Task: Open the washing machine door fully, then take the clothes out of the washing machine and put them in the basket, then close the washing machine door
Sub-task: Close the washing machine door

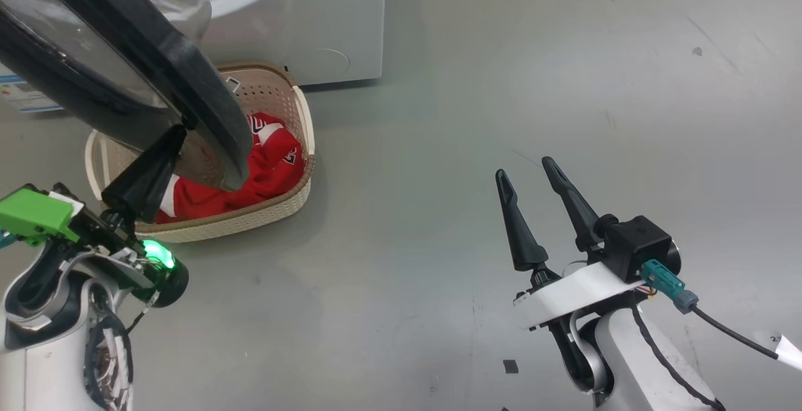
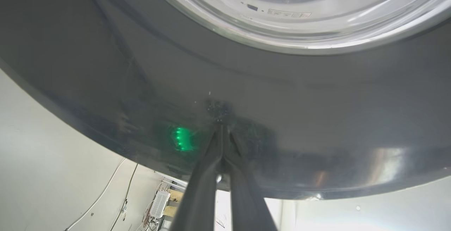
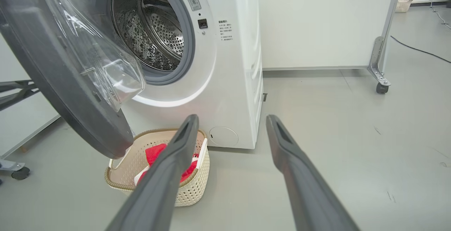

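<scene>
While clothes are lying in the basket, the closed left gripper is touching the door — the right gripper is gaping, empty.

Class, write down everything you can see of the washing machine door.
The door is round, with a wide, glossy dark rim that looks like plastic and a bulging clear bowl at its centre. It stands partly open, angled out from the white washing machine, with its lower edge above the basket. The left gripper, shut, touches the rim's outer face with its tips.
</scene>
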Controlling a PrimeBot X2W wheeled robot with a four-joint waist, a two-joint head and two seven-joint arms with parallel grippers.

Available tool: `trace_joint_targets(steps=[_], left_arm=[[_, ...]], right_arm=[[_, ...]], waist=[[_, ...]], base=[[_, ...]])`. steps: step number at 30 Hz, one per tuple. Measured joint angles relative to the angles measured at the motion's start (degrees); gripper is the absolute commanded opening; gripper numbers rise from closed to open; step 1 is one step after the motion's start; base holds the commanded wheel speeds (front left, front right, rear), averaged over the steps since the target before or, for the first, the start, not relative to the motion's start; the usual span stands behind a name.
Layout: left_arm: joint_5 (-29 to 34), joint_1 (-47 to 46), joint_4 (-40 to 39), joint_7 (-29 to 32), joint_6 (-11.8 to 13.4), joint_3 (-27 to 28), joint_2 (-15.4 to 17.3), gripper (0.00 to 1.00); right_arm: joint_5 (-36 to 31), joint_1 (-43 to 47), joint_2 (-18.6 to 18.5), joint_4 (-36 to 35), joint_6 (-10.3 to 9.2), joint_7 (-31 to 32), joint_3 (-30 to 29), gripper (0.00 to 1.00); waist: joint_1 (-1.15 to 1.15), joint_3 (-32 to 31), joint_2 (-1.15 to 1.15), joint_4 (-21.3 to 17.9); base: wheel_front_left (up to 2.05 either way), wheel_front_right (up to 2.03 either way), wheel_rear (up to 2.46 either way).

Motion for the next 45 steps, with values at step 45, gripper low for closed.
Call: trace_joint_targets(steps=[45], left_arm=[[-8.7, -9.1, 4.4, -12.1, 0.0, -2.7, -0.1, 0.0]], right_arm=[[1.9, -1.0, 0.2, -1.7, -2.44, 0.0, -1.2, 1.0]], waist=[[0.0, 2.6, 0.0, -9.1]], base=[[0.0, 0.0, 0.0]])
